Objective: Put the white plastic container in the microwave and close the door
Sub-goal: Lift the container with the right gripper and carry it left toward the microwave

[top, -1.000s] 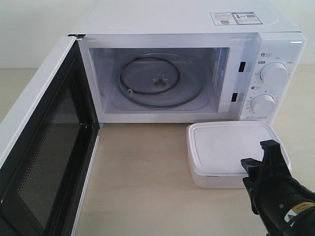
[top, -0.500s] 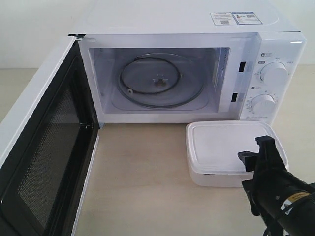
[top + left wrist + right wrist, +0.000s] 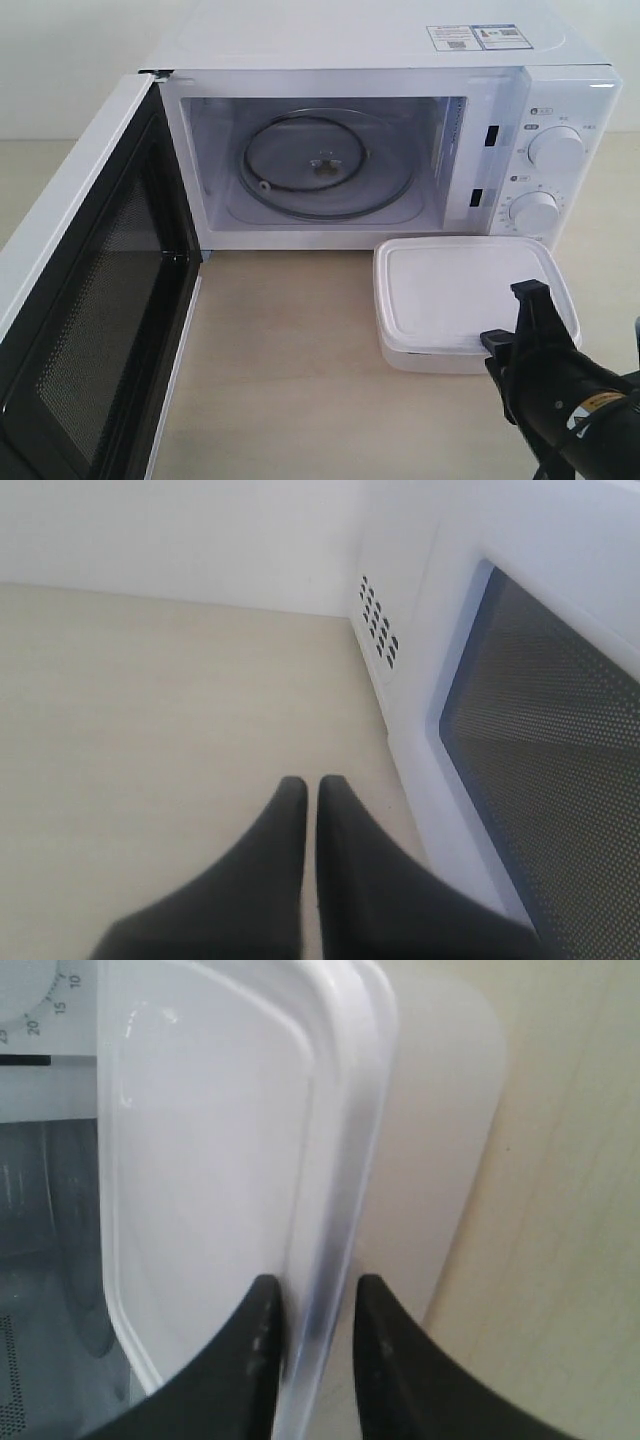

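Note:
The white plastic container (image 3: 460, 295) lies just in front of the microwave (image 3: 400, 45), below its dials, with the near edge raised slightly off the table. My right gripper (image 3: 512, 315) grips that near right edge. In the right wrist view the gripper (image 3: 317, 1285) is shut on the container (image 3: 210, 1160), one finger on the lid and one under the rim. The door (image 3: 90, 300) stands wide open at the left, and the glass turntable (image 3: 320, 165) is bare. My left gripper (image 3: 311, 783) is shut on nothing, well above the table beside the door's outer face (image 3: 540, 740).
Two round dials (image 3: 556, 148) sit on the microwave's right panel, close behind the container. The open door takes up the left front of the table. Vent holes (image 3: 378, 630) mark the microwave's side wall. Pale table (image 3: 290, 360) lies between door and container.
My right gripper has moved left and down along the container's near edge and closed on it. The container has shifted a little left and toward the microwave, rising slightly. The left gripper stays out of the exterior view.

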`<state>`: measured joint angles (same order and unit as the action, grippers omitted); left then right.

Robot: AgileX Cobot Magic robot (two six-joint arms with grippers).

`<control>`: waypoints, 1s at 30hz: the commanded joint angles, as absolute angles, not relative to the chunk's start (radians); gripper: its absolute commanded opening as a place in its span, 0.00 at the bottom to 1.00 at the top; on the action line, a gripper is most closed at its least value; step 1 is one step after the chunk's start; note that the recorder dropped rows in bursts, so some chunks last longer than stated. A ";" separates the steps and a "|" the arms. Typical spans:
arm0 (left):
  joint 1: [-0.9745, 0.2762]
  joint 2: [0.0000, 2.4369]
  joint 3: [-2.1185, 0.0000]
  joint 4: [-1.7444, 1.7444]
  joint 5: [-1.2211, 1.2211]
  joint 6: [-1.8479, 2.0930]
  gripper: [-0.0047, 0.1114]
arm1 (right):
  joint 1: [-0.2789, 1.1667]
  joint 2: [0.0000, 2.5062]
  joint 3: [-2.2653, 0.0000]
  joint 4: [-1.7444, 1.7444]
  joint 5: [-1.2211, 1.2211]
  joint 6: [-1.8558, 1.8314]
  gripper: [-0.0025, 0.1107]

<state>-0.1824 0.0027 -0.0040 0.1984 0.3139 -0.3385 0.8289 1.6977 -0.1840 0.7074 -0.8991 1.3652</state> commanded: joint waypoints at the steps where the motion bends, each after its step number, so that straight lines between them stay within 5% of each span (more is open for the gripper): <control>1: -0.179 0.000 0.000 0.190 0.314 -0.348 0.08 | 0.823 1.698 -0.199 0.695 -0.898 1.326 0.02; 30: -0.179 0.000 0.000 0.190 0.314 -0.348 0.08 | 1.083 1.698 -0.199 0.660 -1.112 1.422 0.02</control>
<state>-0.1824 0.0027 -0.0040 0.1984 0.3139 -0.3385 1.0599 1.6981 -0.1938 0.6673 -1.0690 1.4209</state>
